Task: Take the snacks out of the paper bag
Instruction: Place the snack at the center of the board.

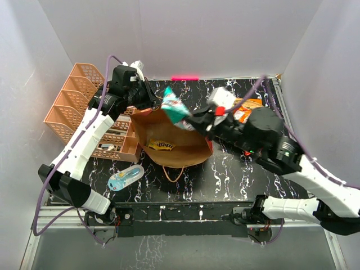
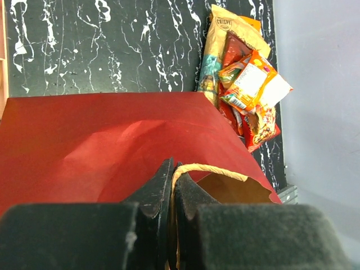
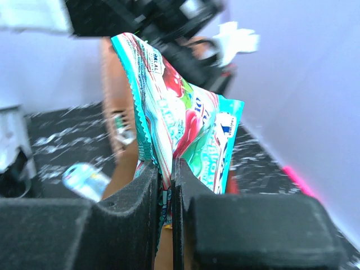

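Observation:
The paper bag (image 1: 169,140) lies open in the middle of the table, brown inside, red outside (image 2: 101,140). My left gripper (image 1: 151,103) is shut on its twine handle (image 2: 208,169) at the back rim. My right gripper (image 1: 194,121) is shut on a teal candy pack (image 1: 174,107) and holds it above the bag's mouth; the pack fills the right wrist view (image 3: 180,129). A yellow M&M's pack (image 1: 162,145) lies inside the bag. A pile of snacks (image 2: 242,84) lies on the table at the back right (image 1: 244,109), partly hidden by my right arm.
A pink plastic basket organizer (image 1: 84,109) stands at the left. A blue-white blister-packed item (image 1: 125,178) lies on the table in front of it. The bag's second handle (image 1: 173,173) lies toward the near edge. White walls close in all sides.

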You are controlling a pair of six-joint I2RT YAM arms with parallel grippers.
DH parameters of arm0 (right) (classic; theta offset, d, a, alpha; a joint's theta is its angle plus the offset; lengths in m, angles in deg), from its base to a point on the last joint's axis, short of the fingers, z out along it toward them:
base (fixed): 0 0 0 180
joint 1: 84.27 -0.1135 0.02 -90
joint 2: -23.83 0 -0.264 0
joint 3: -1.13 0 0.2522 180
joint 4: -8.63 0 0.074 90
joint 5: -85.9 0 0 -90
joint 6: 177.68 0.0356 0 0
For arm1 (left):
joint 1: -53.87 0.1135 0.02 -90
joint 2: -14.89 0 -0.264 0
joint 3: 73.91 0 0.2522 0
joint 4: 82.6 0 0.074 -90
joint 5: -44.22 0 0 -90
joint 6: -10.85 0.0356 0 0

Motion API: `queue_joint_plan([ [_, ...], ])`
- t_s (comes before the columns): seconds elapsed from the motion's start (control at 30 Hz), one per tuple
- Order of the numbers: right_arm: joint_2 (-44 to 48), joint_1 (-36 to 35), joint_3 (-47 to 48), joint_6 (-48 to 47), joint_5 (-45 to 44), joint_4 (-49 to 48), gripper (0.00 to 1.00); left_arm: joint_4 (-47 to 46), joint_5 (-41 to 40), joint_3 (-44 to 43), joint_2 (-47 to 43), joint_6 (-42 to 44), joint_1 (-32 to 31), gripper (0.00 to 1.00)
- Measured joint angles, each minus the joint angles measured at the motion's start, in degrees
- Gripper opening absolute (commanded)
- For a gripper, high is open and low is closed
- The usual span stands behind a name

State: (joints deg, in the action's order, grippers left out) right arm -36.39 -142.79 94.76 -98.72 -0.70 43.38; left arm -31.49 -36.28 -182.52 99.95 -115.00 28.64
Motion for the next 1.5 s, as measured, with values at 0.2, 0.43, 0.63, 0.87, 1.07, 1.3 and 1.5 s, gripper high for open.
queue_joint_plan([
  [0.2, 3.1, 0.0, 0.7, -5.7, -25.7, -4.2, 0.07, 0.5, -0.5, 1.2, -0.2, 1.3, 0.0, 0.00],
  [0.43, -8.4, 11.6, -3.4, -15.0, -49.4, -9.3, 0.07, 0.3, -0.5, 1.7, -0.5, 2.1, 0.1, 0.00],
  [0.63, -16.1, 26.5, -12.5, -12.5, -49.9, -5.2, 0.07, 0.0, 0.4, 3.0, -0.6, 2.3, 0.3, 0.00],
  [0.87, -19.9, 34.7, -15.8, -9.1, -47.7, -5.6, 0.07, -0.5, 1.4, 3.8, -1.0, 2.4, 0.3, 0.00],
  [1.07, -24.3, 37.0, -18.8, -6.6, -43.2, -7.4, 0.07, -0.9, 2.1, 3.8, -1.3, 2.4, 0.3, 0.00],
  [1.3, -27.2, 38.3, -20.8, -4.2, -39.9, -10.5, 0.07, -0.9, 2.8, 3.9, -1.4, 2.4, 0.4, 0.00],
  [1.5, -27.2, 38.5, -23.3, -1.4, -37.9, -14.1, 0.07, -1.3, 3.2, 4.6, -1.7, 2.4, 0.4, 0.00],
])
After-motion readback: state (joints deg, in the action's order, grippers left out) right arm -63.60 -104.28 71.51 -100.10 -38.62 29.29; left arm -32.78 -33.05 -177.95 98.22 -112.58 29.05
